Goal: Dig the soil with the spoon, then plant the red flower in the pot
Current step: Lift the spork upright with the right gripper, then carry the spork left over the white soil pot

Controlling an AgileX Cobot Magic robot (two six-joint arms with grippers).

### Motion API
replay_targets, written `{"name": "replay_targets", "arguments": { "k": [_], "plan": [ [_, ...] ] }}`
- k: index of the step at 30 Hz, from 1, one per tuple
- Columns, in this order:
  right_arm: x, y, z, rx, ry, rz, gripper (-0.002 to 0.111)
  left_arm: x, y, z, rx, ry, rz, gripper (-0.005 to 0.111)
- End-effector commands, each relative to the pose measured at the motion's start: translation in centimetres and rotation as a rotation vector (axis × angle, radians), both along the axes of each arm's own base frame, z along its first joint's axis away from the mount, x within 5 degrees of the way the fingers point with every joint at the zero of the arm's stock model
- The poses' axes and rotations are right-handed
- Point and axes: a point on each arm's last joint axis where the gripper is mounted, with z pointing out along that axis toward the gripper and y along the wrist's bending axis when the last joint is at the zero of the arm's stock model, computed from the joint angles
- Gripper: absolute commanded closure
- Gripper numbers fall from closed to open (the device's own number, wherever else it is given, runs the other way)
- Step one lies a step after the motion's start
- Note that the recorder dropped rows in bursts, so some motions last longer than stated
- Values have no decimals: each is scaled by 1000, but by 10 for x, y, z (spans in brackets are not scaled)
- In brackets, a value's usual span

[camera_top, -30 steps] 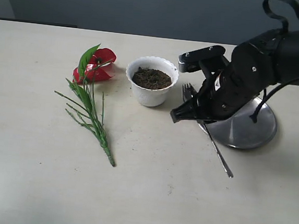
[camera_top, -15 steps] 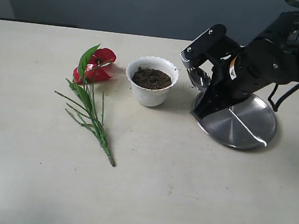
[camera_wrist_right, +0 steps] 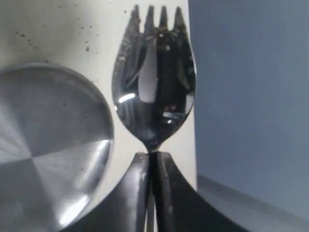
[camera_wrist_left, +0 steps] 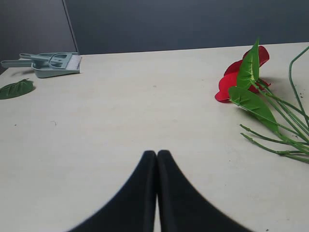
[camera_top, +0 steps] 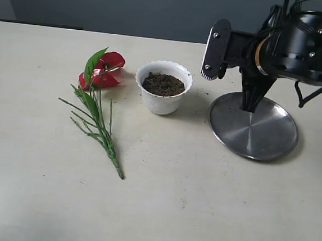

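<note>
Spoon (camera_wrist_right: 153, 82): clamped at its neck between the fingertips of my right gripper (camera_wrist_right: 153, 157), whose jaws are drawn in to a narrow gap around the thin handle. The pronged head projects beyond the fingertips, and its bowl faces the wrist camera. In the exterior view my right arm hangs over the far edge of the round steel plate (camera_top: 256, 131), to the right of the pot (camera_top: 162, 104); the spoon itself cannot be made out there.

Pot: white, scalloped rim, upright on the table (camera_top: 198, 214), holding dark soil (camera_top: 163, 84) just below the rim.

Red flower (camera_top: 100, 73): lying flat on the table left of the pot and apart from it. Its red petal is toward the far side and its green stems trail toward the near side.

Left gripper (camera_wrist_left: 156, 153): my jaws are pressed together with nothing between them, low over bare table, with the flower off to one side. A green dustpan (camera_wrist_left: 53, 64) and a loose leaf (camera_wrist_left: 15, 89) lie farther off.
</note>
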Motion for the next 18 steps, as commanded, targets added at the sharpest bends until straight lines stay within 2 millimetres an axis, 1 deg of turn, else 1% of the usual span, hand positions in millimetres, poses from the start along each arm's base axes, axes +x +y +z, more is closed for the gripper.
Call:
{"name": "replay_targets", "arguments": {
  "k": [1,4,7,10,16,18],
  "plan": [
    [5,1,12,-126,-131,124,109,0,0,-1,7,-6,0,106],
    [7,1,17,-190,-188,172,109,0,0,-1,7,-6,0,106],
    [7,2,20,-212,-215,209,109,0,0,-1,7,-6,0,106],
    [6,7,20,-189,-216,254,109,0,0,-1,7,-6,0,106],
    [6,8,19,-180,-214,264,109,0,0,-1,7,-6,0,106],
    [6,6,19,-188,-212,241,109,0,0,-1,7,-6,0,106]
  ]
}}
